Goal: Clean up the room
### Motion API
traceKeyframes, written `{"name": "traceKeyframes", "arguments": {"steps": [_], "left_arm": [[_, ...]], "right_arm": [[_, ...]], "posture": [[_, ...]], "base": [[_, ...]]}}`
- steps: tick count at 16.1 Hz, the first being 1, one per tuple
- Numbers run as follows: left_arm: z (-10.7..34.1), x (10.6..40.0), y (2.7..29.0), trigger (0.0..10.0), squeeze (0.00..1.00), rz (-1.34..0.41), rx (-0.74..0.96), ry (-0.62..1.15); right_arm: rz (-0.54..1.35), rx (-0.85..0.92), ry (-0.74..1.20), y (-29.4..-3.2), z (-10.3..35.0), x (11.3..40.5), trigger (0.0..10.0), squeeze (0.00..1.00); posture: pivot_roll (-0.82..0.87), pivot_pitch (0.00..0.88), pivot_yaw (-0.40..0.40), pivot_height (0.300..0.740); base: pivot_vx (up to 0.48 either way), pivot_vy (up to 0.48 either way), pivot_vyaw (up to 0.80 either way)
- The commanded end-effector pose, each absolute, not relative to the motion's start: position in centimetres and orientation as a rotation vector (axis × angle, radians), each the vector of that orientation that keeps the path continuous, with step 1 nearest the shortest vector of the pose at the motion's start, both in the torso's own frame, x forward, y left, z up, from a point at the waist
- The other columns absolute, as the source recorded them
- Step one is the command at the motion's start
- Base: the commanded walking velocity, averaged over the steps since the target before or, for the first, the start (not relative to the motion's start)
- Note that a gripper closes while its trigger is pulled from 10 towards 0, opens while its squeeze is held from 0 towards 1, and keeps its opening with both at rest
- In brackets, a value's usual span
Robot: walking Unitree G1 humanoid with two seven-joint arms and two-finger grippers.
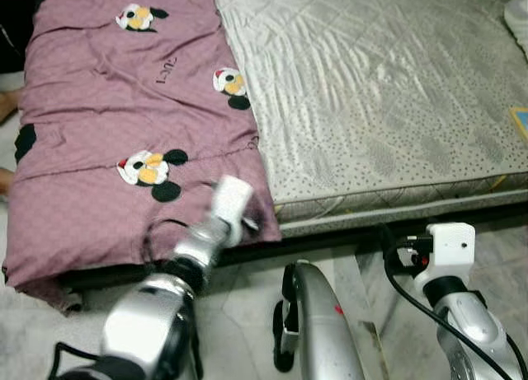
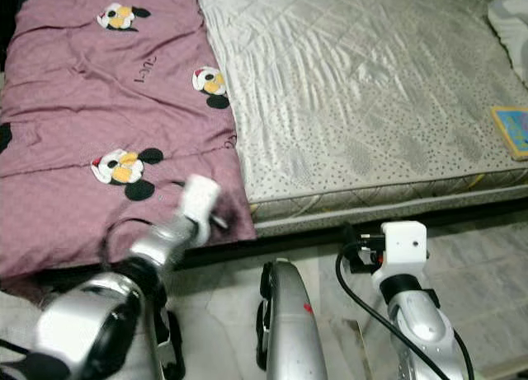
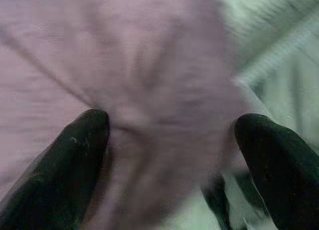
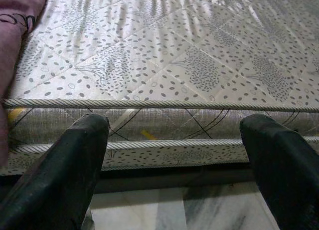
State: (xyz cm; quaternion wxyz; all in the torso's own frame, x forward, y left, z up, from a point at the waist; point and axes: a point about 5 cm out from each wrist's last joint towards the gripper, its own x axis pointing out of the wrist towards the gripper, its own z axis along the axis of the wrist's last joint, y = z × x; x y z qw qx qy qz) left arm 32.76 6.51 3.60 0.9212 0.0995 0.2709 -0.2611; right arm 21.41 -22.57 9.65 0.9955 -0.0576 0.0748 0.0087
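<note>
Here, left gripper (image 3: 169, 135): fingers spread, at the blanket's (image 1: 124, 133) near corner.
Right gripper (image 4: 174, 140): fingers apart, facing the mattress (image 4: 164, 60) edge.

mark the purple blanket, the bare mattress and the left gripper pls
purple blanket (image 1: 99, 149), left eye view, flat middle of the fabric.
bare mattress (image 1: 371, 108), left eye view, quilted top surface.
left gripper (image 3: 169, 140), left wrist view, midway between the two open black fingertips, over the blanket.
</note>
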Motion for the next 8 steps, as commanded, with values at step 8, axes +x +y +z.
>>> {"name": "traceKeyframes", "arguments": {"steps": [8], "left_arm": [[1.9,29.6,2.5,10.0,0.00,-0.863,0.358,0.560]], "right_arm": [[0.003,-0.121,0.134,-22.5,9.8,21.9,10.0,0.00]], "posture": [[-0.20,0.230,-0.067,0.602]], "base": [[0.000,0.000,0.00]]}}
